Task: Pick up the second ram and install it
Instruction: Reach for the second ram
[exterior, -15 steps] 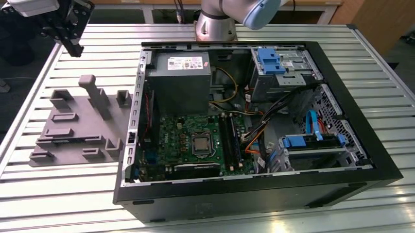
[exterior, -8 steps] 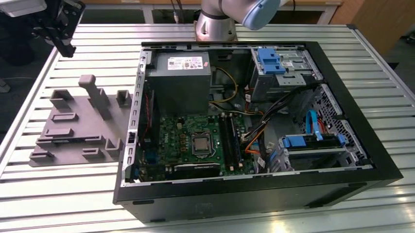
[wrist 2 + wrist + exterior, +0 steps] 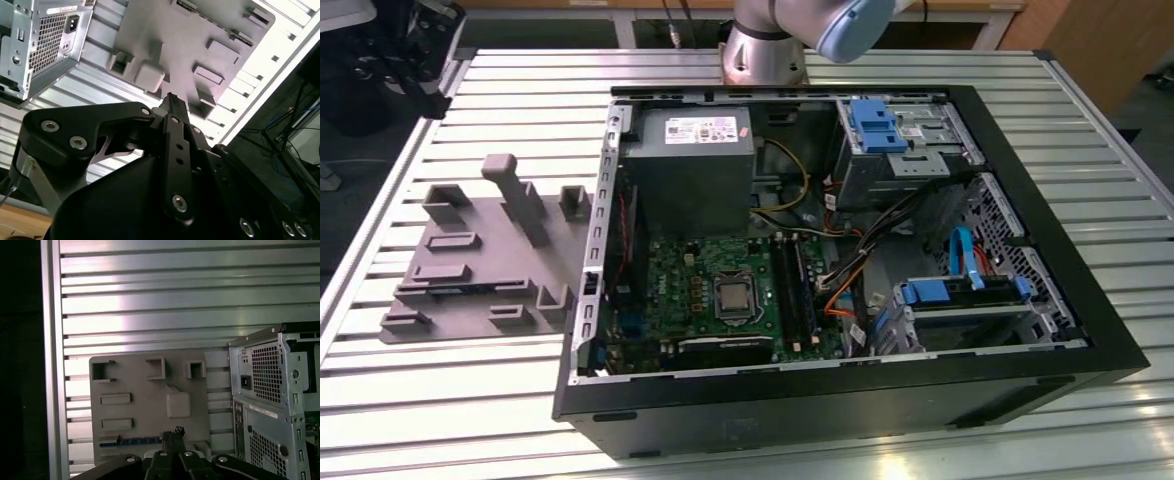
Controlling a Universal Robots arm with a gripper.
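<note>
1. Progress: the task looks barely begun. The second ram (image 3: 132,441) lies in the grey fixture (image 3: 150,400) and has not yet been picked up. Both the lifting and the seating in the computer remain undone.
2. The gripper (image 3: 172,434) hangs high above the fixture with its jaws drawn together and nothing between them. In the first wrist view its tips sit near one end of the stick but well clear of it.
3. The stick is a thin, long, dark blue-green strip with small dots along it, lying along one edge of the fixture.
4. The fixture is a matte grey plastic plate with blocky raised pockets and shallow rectangular recesses. In the exterior view it sits at nine o'clock from the computer case (image 3: 854,390).
5. The case is a black metal box lying open on a table (image 3: 454,400) of ribbed, shiny aluminium slats.
6. Inside it is a green motherboard (image 3: 707,270), with long black memory slots (image 3: 794,285) at its three o'clock. I cannot tell whether a stick already stands in them.
</note>
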